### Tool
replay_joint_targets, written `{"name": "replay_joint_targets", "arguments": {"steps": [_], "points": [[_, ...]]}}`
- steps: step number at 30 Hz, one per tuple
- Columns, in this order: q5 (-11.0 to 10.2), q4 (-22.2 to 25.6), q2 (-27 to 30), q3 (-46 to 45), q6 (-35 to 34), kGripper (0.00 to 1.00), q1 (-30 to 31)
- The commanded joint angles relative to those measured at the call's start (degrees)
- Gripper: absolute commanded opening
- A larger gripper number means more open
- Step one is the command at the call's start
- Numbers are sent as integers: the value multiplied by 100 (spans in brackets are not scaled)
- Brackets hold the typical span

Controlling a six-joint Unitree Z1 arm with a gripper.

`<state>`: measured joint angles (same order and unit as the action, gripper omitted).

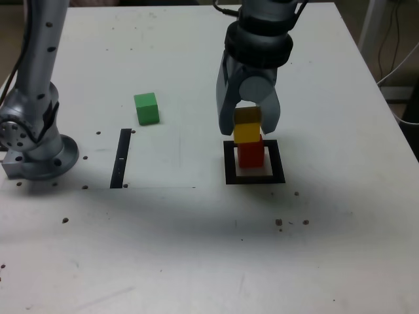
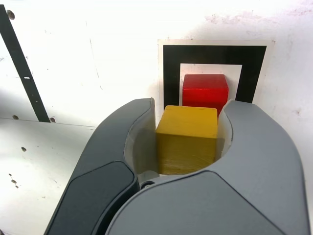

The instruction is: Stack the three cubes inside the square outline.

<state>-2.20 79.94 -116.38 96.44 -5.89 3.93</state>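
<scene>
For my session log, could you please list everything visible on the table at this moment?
red cube: 1, red, inside the square outline
yellow cube: 1, yellow, between the jaws, above the red cube; contact unclear
green cube: 1, green, alone, toward the exterior view's left
square outline: 1, black frame, white centre, flat on the table
black strip: 1, black, exterior view's left of the outline
table: 1, white, speckled
arm base: 1, grey, exterior view's left edge
gripper: 1, grey, closed on the yellow cube
</scene>
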Motion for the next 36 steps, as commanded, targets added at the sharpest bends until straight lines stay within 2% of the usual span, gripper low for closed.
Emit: {"name": "replay_joint_targets", "arguments": {"steps": [1,26,36], "points": [[3,-8,-64,34,23,15,3],[-58,-85,-274,68,100,15,-107],[14,-82,-349,63,105,15,-112]]}}
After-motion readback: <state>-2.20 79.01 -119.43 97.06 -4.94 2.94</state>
